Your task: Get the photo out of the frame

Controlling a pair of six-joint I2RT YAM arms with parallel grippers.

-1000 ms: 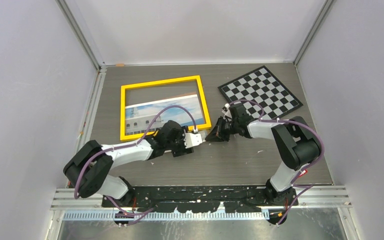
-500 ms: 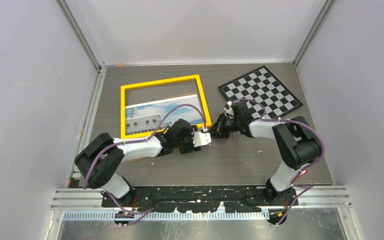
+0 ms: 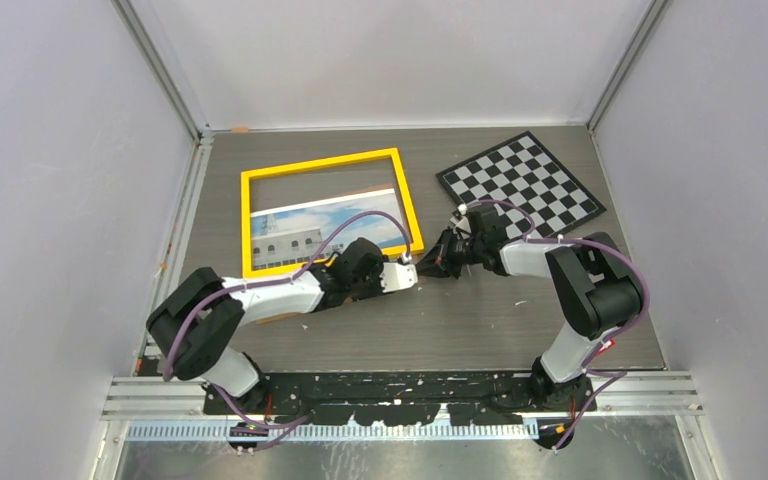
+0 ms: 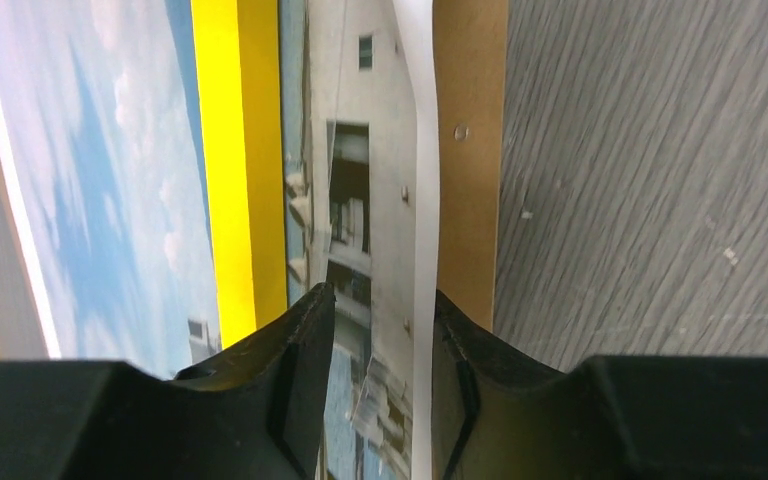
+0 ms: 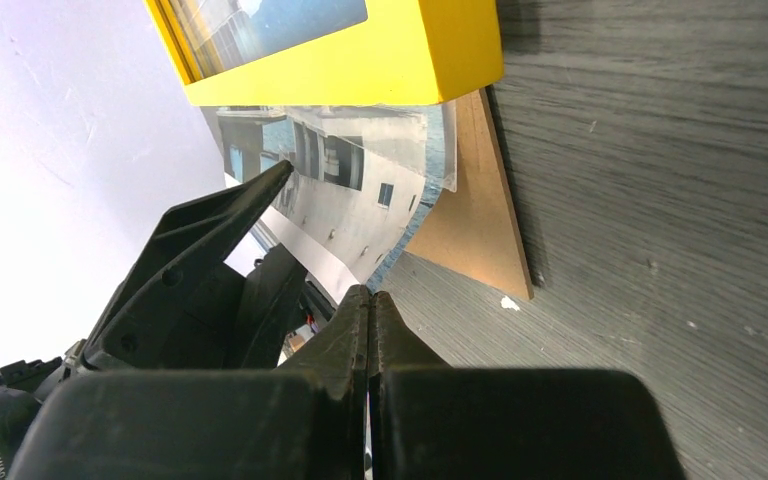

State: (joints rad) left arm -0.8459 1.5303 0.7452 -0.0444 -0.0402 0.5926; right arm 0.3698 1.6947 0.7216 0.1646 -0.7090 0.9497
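Note:
The yellow frame [image 3: 322, 208] lies flat on the table. The photo [image 3: 325, 228], a white building under blue sky, sticks out under the frame's near edge on a brown backing board [image 4: 472, 150]. My left gripper [image 3: 378, 268] is low at the frame's near right corner. In the left wrist view its jaws [image 4: 380, 295] are apart, straddling the photo's [image 4: 375, 180] white-edged strip beside the frame bar [image 4: 235, 170]. My right gripper [image 3: 430, 268] meets that corner from the right. Its jaws [image 5: 368, 292] are pressed together on the photo's [image 5: 345, 175] corner tip, below the frame [image 5: 360, 65].
A black-and-white checkerboard [image 3: 520, 182] lies at the back right. The board's corner [image 5: 475, 230] rests on the grey table. Grey walls close in the table on three sides. Both arms crowd the table's middle, fingers nearly touching.
My left gripper has shifted only slightly at the frame's near right corner. My right gripper has stayed at the same corner, closed. The frame has stayed put.

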